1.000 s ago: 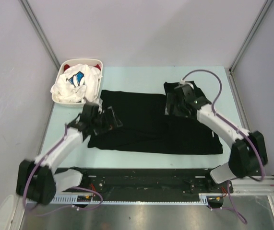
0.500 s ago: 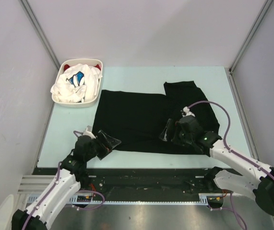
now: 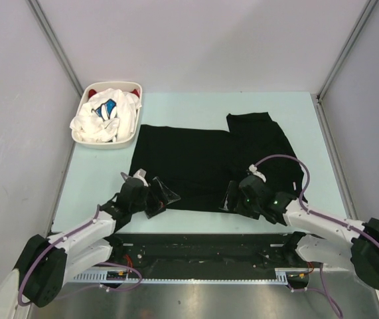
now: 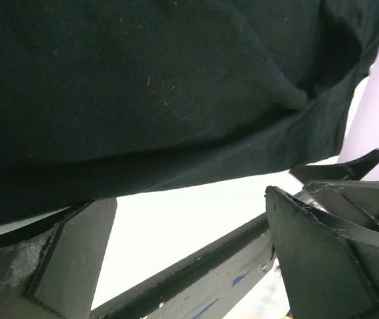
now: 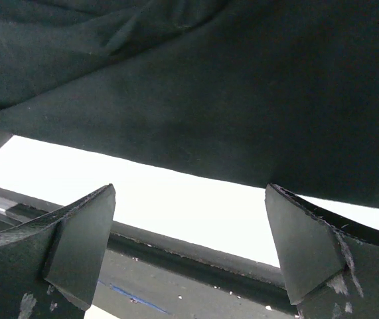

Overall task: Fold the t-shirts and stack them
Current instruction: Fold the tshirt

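The top view looks steeply down from above and behind the arm bases, far enough back to take in the whole table (image 3: pixel 176 106), with the black t-shirt (image 3: pixel 196 166) at mid-frame. Each wrist view sits low and very close to the cloth, looking out between the left fingers (image 4: pixel 70 252) or the right fingers (image 5: pixel 76 232) in its lower corners. All three views share the shirt's near hem and the pale table strip below it.

We kept both arms low, forearms reaching inward from the outer corners. Our left gripper (image 3: pixel 157 198) and right gripper (image 3: pixel 232 197) pointed toward one another, well apart, each with its jaws spread wide and empty.
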`<state>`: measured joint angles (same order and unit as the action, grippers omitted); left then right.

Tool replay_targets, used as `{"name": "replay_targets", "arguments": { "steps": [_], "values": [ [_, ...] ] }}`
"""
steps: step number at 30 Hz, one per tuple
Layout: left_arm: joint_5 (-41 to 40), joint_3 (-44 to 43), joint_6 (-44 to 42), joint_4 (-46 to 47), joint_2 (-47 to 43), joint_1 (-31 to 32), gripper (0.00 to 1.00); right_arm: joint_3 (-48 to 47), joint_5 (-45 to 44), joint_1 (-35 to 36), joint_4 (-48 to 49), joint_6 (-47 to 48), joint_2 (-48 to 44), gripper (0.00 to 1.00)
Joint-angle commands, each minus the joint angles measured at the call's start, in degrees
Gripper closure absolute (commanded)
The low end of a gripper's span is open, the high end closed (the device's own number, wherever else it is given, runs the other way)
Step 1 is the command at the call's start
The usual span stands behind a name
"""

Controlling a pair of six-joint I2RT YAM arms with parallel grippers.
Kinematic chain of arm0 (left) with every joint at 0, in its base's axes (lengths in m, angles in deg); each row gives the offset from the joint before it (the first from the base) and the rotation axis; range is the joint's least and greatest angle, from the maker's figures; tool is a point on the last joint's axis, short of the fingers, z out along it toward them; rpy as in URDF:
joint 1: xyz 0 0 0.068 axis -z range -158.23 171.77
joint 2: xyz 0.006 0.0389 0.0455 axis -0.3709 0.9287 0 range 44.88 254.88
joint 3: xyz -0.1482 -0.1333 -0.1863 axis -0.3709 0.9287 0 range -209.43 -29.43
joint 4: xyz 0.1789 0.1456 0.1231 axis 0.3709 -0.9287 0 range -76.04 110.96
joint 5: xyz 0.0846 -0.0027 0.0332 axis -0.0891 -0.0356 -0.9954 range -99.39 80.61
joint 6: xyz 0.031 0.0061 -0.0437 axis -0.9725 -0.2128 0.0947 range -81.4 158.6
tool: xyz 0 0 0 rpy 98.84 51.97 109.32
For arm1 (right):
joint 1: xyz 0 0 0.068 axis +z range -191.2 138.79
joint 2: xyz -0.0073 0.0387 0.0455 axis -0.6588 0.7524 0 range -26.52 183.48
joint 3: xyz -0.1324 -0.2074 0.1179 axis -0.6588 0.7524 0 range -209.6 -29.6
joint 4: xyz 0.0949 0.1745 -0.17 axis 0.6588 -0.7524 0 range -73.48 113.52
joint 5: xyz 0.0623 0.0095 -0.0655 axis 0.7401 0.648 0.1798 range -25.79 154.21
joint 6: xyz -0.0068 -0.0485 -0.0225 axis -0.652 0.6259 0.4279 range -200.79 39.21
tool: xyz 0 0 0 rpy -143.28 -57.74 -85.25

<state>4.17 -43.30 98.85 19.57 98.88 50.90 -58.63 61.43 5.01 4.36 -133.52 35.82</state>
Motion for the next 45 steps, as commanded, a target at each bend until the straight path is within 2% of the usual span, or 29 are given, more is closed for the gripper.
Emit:
{"name": "replay_targets", "arguments": {
  "steps": [1, 6, 12, 15, 16, 19, 25, 26, 27, 30, 34, 37, 38, 40, 41, 43, 45],
  "values": [
    [-3.45, 4.28, 6.01, 8.32, -0.12, 1.63, 0.00, 4.76, -4.24, 0.10, 3.42, -9.66, -5.21, 0.01],
    [-5.74, 7.45, 11.28, 8.33, -1.08, 4.62, 0.00, 11.80, -5.64, 0.72, 6.50, -20.73, -10.22, 0.01],
    [-10.13, 8.86, 15.15, 0.70, -6.35, 5.86, 0.01, 16.46, -13.11, 1.42, -0.43, -28.99, -16.02, 0.01],
    [-12.93, 9.56, 17.52, -6.06, -10.48, 6.21, 0.05, 17.43, -16.88, 1.77, -4.81, -31.46, -19.54, 0.01],
    [-13.38, 9.74, 18.40, -7.04, -11.54, 6.21, 0.11, 17.44, -18.12, 1.95, -6.05, -33.38, -20.59, 0.01],
    [-17.07, 10.00, 21.13, -10.73, -15.49, 6.38, 0.20, 17.96, -20.76, 2.21, -7.12, -35.76, -21.13, 0.01],
    [-23.39, 10.18, 26.06, -13.38, -17.17, 6.47, 0.28, 20.16, -24.37, 2.83, -0.63, -38.06, -18.15, 0.07],
    [-23.58, 10.44, 26.58, -13.12, -16.65, 6.56, 0.30, 20.51, -24.55, 2.91, 0.51, -38.15, -17.09, 0.13],
    [-23.49, 10.70, 26.94, -11.81, -16.04, 6.56, 0.38, 20.86, -24.55, 2.83, 2.18, -38.41, -16.47, 0.16],
    [-23.23, 11.76, 27.73, -9.43, -13.49, 6.56, 0.51, 21.65, -24.29, 2.74, 4.65, -38.15, -15.42, 0.26],
    [-23.67, 12.81, 27.82, -8.28, -11.28, 6.56, 0.58, 22.09, -24.46, 2.83, 4.92, -37.27, -15.50, 0.33],
    [-24.20, 13.17, 27.99, -7.93, -11.02, 6.56, 0.69, 22.45, -24.64, 2.83, 4.66, -37.45, -16.20, 0.48],
    [-24.63, 13.25, 27.99, -8.10, -10.93, 6.56, 0.72, 22.45, -24.90, 2.83, 4.57, -37.18, -16.20, 0.59],
    [-25.07, 13.34, 27.91, -7.93, -10.67, 6.56, 0.81, 22.36, -25.07, 2.74, 4.57, -37.01, -16.03, 0.68],
    [-25.08, 13.34, 27.91, -7.84, -10.58, 6.56, 0.84, 22.36, -25.07, 2.83, 4.57, -37.01, -15.94, 0.77],
    [-25.43, 13.34, 27.73, -6.96, -9.62, 6.56, 0.93, 22.36, -24.99, 2.91, 4.83, -36.74, -15.50, 0.84],
    [-25.43, 13.17, 27.47, -6.70, -8.65, 6.56, 1.00, 22.18, -24.81, 2.74, 4.48, -36.74, -15.33, 1.00]
  ]
}}
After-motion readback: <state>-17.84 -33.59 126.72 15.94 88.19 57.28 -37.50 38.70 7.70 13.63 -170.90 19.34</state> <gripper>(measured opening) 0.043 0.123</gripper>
